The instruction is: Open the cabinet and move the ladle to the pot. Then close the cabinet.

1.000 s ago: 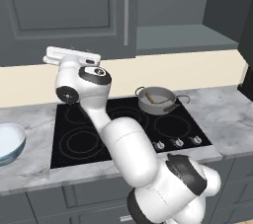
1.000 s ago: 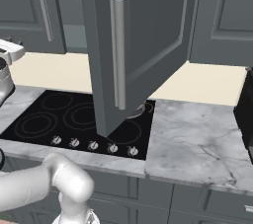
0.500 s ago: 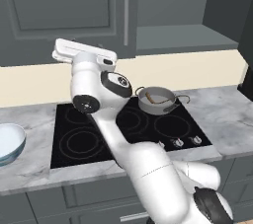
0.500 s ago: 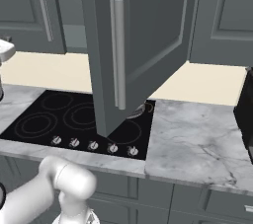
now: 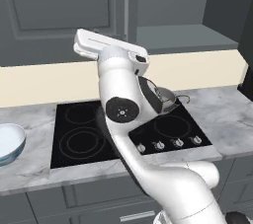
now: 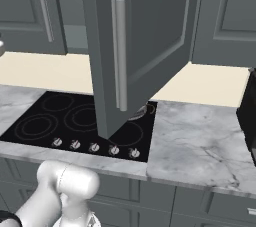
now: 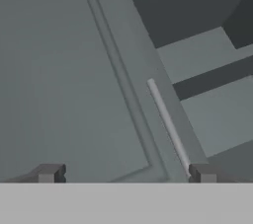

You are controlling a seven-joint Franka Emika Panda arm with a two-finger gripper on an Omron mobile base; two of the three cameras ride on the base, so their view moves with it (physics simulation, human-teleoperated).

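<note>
Cabinet (image 6: 135, 46): right door swung wide open, seen edge-on in right base view, its long silver bar handle (image 6: 119, 53) upright, hanging out over the black cooktop (image 6: 55, 121). Left door (image 5: 59, 11) shut, w/ its own vertical handle (image 5: 126, 8) at the inner edge; beside it the open compartment w/ a bare grey shelf (image 5: 188, 38).

Pot (image 5: 165, 98): small silver, on the rear right burner of the cooktop, mostly hidden behind the arm in left base view; one thin loop handle pokes out to the right. Ladle: a thin dark shaft seems to rest across the pot rim, but too hidden by the arm to be sure.

End effector (image 7: 126, 173): jaws spread wide, nothing between them, holding nothing. Hand view looks along it at the shut left door panel; that door's handle (image 7: 168, 124) runs diagonally down toward the right fingertip (image 7: 203, 172), close but contact can't be told.

Arm rises from lower right of left base view, wrist up in front of the cabinet's left door.

Pale blue-white bowl (image 5: 9, 141) sits on marble tabletop (image 5: 29, 168) left of cooktop, well apart from pot.
</note>
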